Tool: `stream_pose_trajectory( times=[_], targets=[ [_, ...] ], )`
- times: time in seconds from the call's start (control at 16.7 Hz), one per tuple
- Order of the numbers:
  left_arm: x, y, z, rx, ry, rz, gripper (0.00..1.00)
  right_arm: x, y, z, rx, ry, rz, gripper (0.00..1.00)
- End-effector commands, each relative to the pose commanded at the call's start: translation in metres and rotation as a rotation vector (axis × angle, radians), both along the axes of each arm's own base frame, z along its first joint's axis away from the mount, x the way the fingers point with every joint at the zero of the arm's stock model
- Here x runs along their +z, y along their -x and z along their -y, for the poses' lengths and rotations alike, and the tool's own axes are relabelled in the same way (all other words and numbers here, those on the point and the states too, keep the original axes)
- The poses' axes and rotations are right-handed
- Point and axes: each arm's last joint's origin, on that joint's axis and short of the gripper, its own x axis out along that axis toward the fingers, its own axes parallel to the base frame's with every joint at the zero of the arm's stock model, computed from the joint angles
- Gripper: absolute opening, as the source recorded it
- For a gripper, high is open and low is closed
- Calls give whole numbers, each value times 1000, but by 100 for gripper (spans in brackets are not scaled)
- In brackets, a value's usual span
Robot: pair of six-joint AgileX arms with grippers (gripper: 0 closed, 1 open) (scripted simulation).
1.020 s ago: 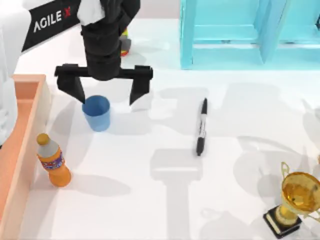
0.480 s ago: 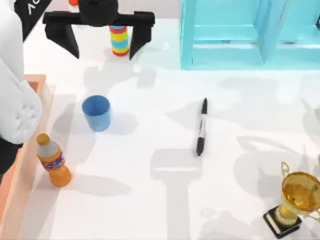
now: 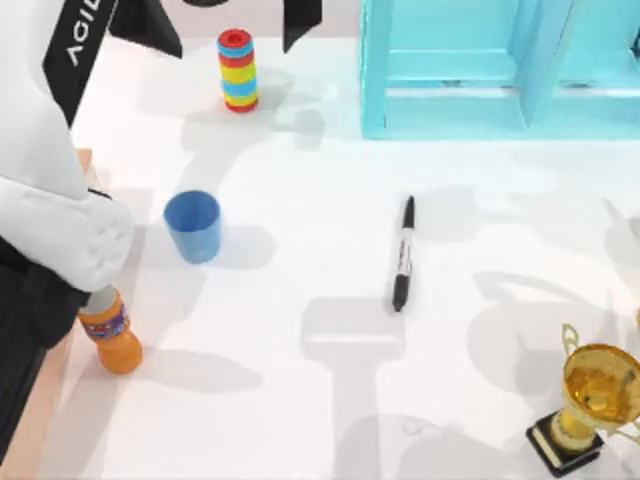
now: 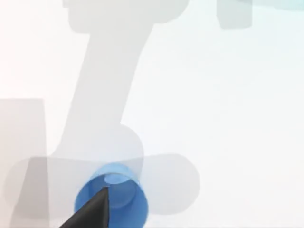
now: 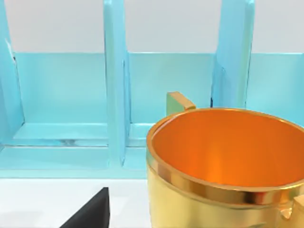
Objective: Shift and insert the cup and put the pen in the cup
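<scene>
At nine o'clock on the table the blue cup [image 3: 192, 225] stands upright, the marker pen [image 3: 403, 253] well apart toward three. The left gripper [image 3: 225, 12], jaws spread and empty, is raised at twelve. The pen should be gripped mid-barrel.

On the table: 1 blue cup [image 3: 193, 226], 1 pen [image 3: 402, 254], 1 orange bottle [image 3: 112, 338], 1 trophy [image 3: 591, 405], 1 ring stack [image 3: 237, 70].

The white counter [image 3: 300, 400] is carrying a blue cup [image 3: 193, 226] standing upright at its left, with an orange bottle [image 3: 112, 338] near it. The pen [image 3: 403, 253] is lying flat mid-counter. A striped ring stack [image 3: 237, 70], a turquoise rack [image 3: 480, 70] and a gold trophy [image 3: 590, 405] are standing apart.
</scene>
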Motion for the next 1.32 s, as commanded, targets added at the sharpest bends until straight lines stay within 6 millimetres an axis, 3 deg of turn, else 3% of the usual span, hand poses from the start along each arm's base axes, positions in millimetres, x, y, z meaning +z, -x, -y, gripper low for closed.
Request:
stream_pose_trajectory(
  times=[0.06, 0.12, 0.36, 0.6, 0.78, 0.9, 1.02, 1.32],
  targets=[
    [0, 0, 0, 0, 0, 0, 100, 0, 0, 0, 0, 0, 0, 100],
    [5, -16, 12, -8, 131, 252, 100, 0, 0, 0, 0, 0, 0, 100],
    [-7, -18, 31, -33, 157, 223, 100, 0, 0, 0, 0, 0, 0, 100],
    [-57, -18, 83, -93, 187, 83, 100, 0, 0, 0, 0, 0, 0, 100],
    [-102, -6, 121, -135, 200, -30, 100, 0, 0, 0, 0, 0, 0, 100],
    [-120, 4, 138, -156, 213, -71, 100, 0, 0, 0, 0, 0, 0, 100],
    [-129, 9, 147, -166, 220, -89, 100, 0, 0, 0, 0, 0, 0, 100],
    [-130, 7, 145, -163, 218, -90, 100, 0, 0, 0, 0, 0, 0, 100]
  ],
)
